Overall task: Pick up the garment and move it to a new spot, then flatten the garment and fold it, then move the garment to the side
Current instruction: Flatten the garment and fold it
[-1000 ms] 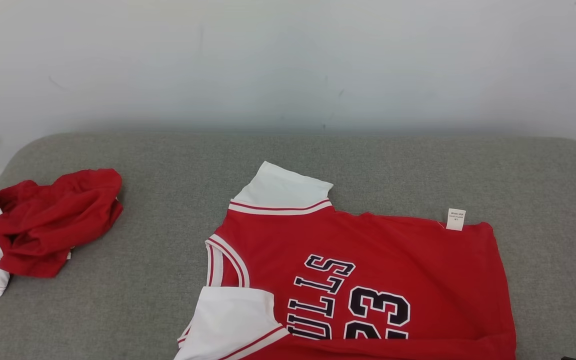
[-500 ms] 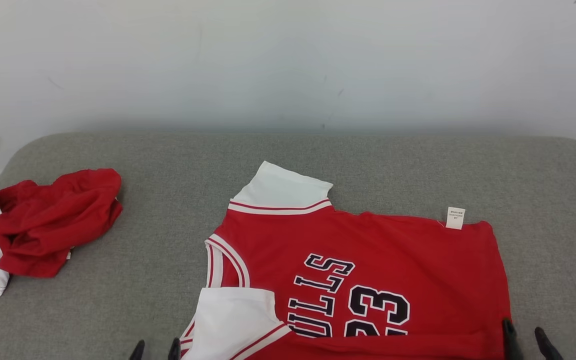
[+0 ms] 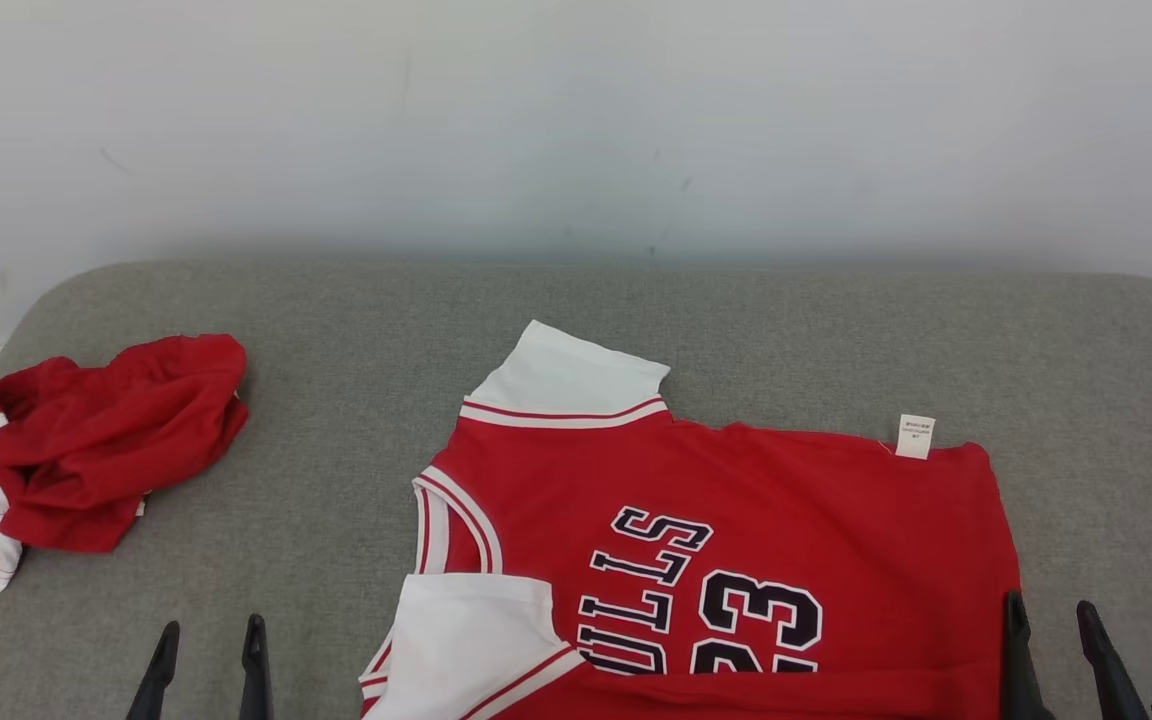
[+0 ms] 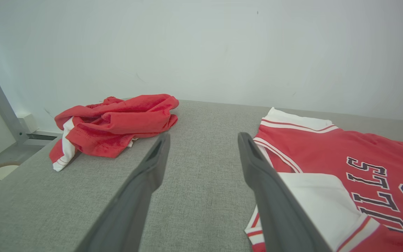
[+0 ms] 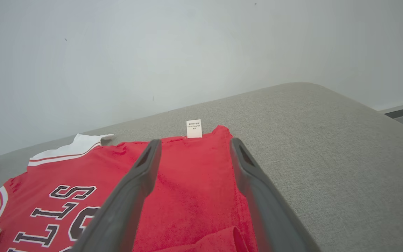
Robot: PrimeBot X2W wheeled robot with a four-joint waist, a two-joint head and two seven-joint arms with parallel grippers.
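A red jersey with white sleeves and dark lettering, the garment point(image 3: 736, 520) point(image 4: 345, 161) point(image 5: 187, 189), lies spread flat on the grey cushioned surface point(image 3: 356, 330), its lower part folded over near the front edge. My left gripper point(image 3: 208, 640) point(image 4: 203, 143) stands open over bare cushion just left of the jersey's white sleeve. At the jersey's right edge my right gripper point(image 3: 1048, 620) point(image 5: 191, 147) is open too, its fingers straddling the red hem, holding nothing. A white label point(image 3: 915, 436) point(image 5: 193, 128) sticks out at the far right corner.
A second red and white garment point(image 3: 86, 450) point(image 4: 114, 122) lies crumpled at the cushion's left end. A pale wall point(image 3: 576, 120) rises behind. The cushion's rounded right edge point(image 5: 362, 105) drops to the floor; a metal frame leg point(image 4: 2, 105) stands at far left.
Both grippers rose into the head view from the bottom edge and opened. The left one shifted left, away from the sleeve. The jersey lies as before.
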